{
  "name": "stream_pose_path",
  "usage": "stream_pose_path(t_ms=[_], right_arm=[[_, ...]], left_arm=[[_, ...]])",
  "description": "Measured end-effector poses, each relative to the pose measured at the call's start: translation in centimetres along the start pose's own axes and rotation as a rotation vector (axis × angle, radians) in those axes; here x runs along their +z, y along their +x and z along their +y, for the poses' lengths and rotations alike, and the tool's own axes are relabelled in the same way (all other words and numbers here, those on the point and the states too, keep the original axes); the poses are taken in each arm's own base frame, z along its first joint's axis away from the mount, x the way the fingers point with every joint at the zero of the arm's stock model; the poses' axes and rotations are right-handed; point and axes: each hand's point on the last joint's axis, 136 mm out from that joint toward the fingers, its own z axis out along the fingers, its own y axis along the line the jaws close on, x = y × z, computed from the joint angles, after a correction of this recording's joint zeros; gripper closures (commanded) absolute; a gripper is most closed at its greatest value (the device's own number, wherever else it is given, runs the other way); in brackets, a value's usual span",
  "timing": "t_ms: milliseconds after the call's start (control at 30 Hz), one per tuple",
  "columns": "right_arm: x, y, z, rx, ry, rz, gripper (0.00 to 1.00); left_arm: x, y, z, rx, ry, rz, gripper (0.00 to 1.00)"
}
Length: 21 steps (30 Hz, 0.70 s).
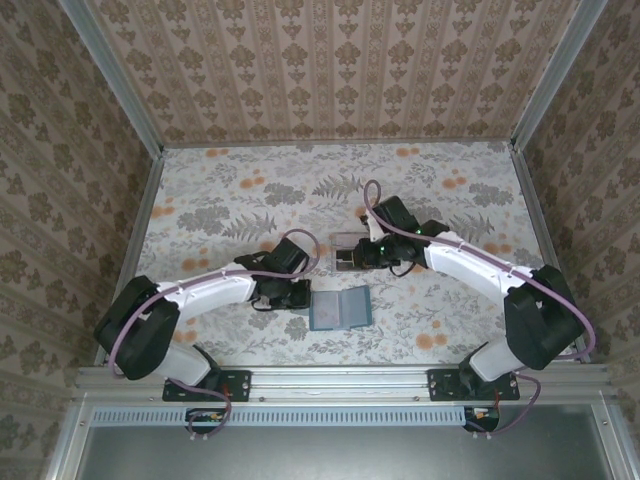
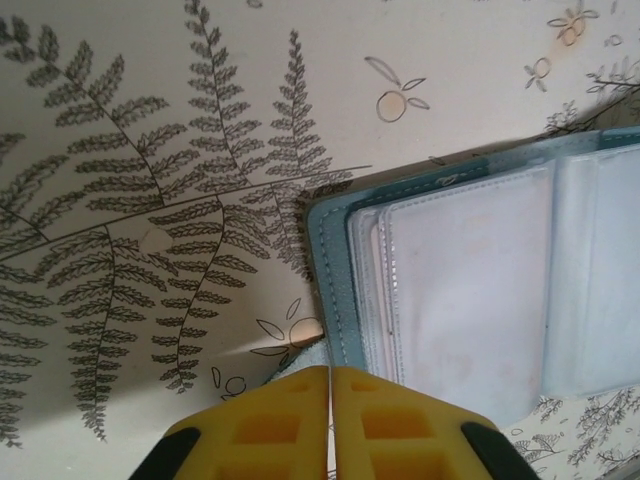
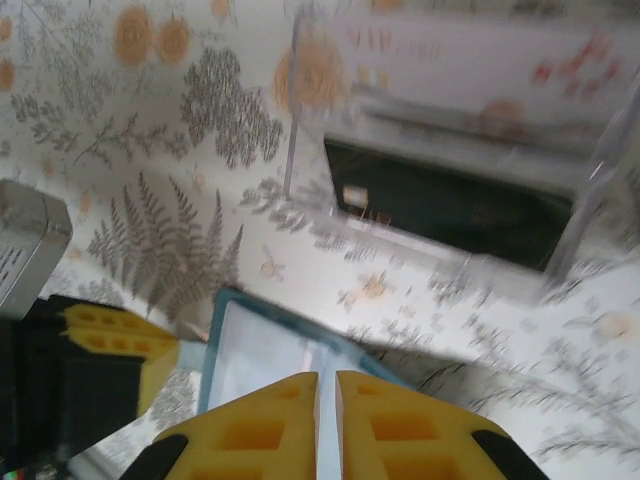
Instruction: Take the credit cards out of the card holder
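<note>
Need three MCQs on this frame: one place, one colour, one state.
1. Card holder cover colour? A red, B teal, C black
2. Where does the dark card lie? A in the clear box, B on the card holder, C against the back wall
3. The card holder is: A folded shut, B standing on edge, C lying open

Answers:
1 B, a teal border runs around its pockets.
2 A, the right wrist view shows it behind the clear wall.
3 C, both panels lie flat on the table.
</note>
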Motion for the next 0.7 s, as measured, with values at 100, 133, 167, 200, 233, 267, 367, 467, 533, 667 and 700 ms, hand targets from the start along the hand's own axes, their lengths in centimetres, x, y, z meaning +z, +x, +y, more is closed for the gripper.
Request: stream_pose_path(t_ms=[100,133,167,200,233,267,367,467,533,667,700], right_arm=[[0.9,2.2,0.8,0.054,-0.032,0.044,0.86],[1.1,2.8,1.0,0.068,-0.043,0.054,0.86],[1.3,3.3,1.3,0.080,-0.054,0.065,0.86],[1.5,3.7,1.7,0.089,-0.065,0.073,0.85],[1.6,4.0,2.1,0.097,-0.076,0.081,0.84],[1.7,4.2,2.5,0.103,-0.086,0.087,0.84],[2.0,4.5,3.8,0.106,-0.118,0.088,0.82],[3.1,5.3,4.4,0.113,-0.122,0.116,0.81],[4.2,6.3,4.5,0.122,-0.108,0.153,0.81],[5.5,7.5,4.9,0.128,-0.092,0.202,0.81],[5.8,7.6,5.1,0.127,-0.092,0.210,0.81]], left_arm=[[0.3,0.2,0.4,-0.004,-0.018,0.010,0.93],[0.4,0.2,0.5,-0.005,-0.023,0.010,0.93],[0.4,0.2,0.6,-0.005,-0.026,0.009,0.93],[0.4,0.2,0.6,-0.005,-0.028,0.010,0.93],[0.5,0.2,0.7,-0.005,-0.031,0.009,0.93],[0.6,0.2,0.8,-0.006,-0.031,0.009,0.93],[1.1,0.7,1.5,-0.014,-0.046,0.025,0.93],[1.3,0.7,1.8,-0.023,-0.043,0.025,0.93],[1.4,0.7,1.7,-0.023,-0.033,0.024,0.93],[1.5,0.7,1.5,-0.019,-0.011,0.014,0.93],[1.5,0.7,1.4,-0.018,-0.006,0.012,0.93]])
